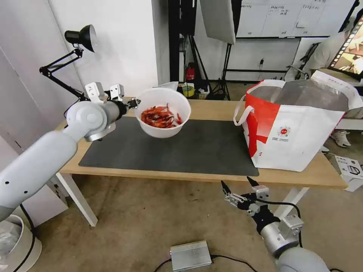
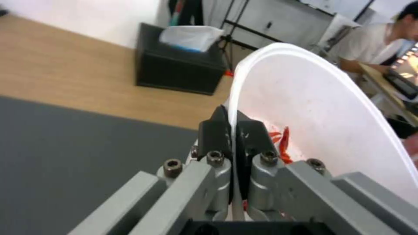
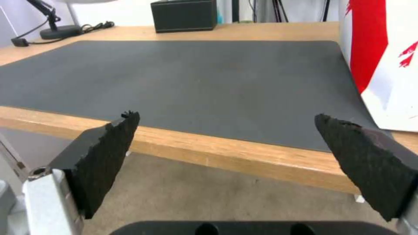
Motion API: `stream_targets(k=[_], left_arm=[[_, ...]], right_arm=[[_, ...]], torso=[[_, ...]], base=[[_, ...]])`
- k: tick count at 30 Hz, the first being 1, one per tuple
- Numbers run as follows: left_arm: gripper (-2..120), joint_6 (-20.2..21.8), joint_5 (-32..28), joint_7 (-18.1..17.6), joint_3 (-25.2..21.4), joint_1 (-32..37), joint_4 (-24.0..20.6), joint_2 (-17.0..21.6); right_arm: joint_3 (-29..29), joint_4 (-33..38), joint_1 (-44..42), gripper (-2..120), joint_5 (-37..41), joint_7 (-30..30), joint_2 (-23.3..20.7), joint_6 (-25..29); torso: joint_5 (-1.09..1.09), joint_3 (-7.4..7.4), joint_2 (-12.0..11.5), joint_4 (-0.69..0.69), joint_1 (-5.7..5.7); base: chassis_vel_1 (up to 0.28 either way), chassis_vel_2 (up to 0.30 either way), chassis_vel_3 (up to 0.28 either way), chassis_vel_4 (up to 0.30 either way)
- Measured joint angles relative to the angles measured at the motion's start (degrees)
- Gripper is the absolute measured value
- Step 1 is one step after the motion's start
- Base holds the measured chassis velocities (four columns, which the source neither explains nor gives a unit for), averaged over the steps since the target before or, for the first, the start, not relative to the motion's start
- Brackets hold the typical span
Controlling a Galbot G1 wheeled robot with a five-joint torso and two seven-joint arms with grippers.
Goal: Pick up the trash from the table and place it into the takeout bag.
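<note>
A white round bowl point(image 1: 163, 111) with red chilli scraps hangs above the dark grey mat point(image 1: 170, 147) on the light-wood table point(image 1: 211, 107), tilted slightly. My left gripper point(image 1: 135, 102) is shut on the bowl's left rim; the left wrist view shows its black fingers point(image 2: 213, 132) pinching the thin white rim of the bowl point(image 2: 322, 104). The takeout bag point(image 1: 295, 124), white with red side panels and foil lining, stands open at the table's right end. My right gripper point(image 1: 237, 183) hangs open in front of the table's front edge, its fingers point(image 3: 109, 147) wide apart.
A black tissue box point(image 2: 176, 67) stands behind the bowl at the table's back edge. A black desk lamp point(image 1: 72, 49) stands at the back left. A silver box point(image 1: 190, 255) lies on the floor. A white carton point(image 1: 349, 170) sits right of the table.
</note>
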Motion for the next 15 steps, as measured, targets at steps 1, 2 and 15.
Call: stream_targets(k=[1, 2, 15], left_arm=[[0, 0.0, -0.2, -0.2, 0.6, -1.0, -0.1, -0.6], [0, 0.0, -0.2, -0.2, 0.6, -1.0, -0.1, -0.6], [0, -0.1, -2.2, -3.1, 5.8, -10.5, 3.2, -8.7]], right_arm=[[0.0, 0.0, 0.0, 100, 0.0, 0.0, 0.0, 0.0], [0.0, 0.0, 0.0, 100, 0.0, 0.0, 0.0, 0.0], [0.0, 0.0, 0.0, 100, 0.0, 0.0, 0.0, 0.0]], torso=[[0.0, 0.0, 0.0, 0.0, 0.0], [0.0, 0.0, 0.0, 0.0, 0.0], [0.01, 0.0, 0.0, 0.0, 0.0]], base=[[0.0, 0.0, 0.0, 0.0], [0.0, 0.0, 0.0, 0.0], [0.0, 0.0, 0.0, 0.0]])
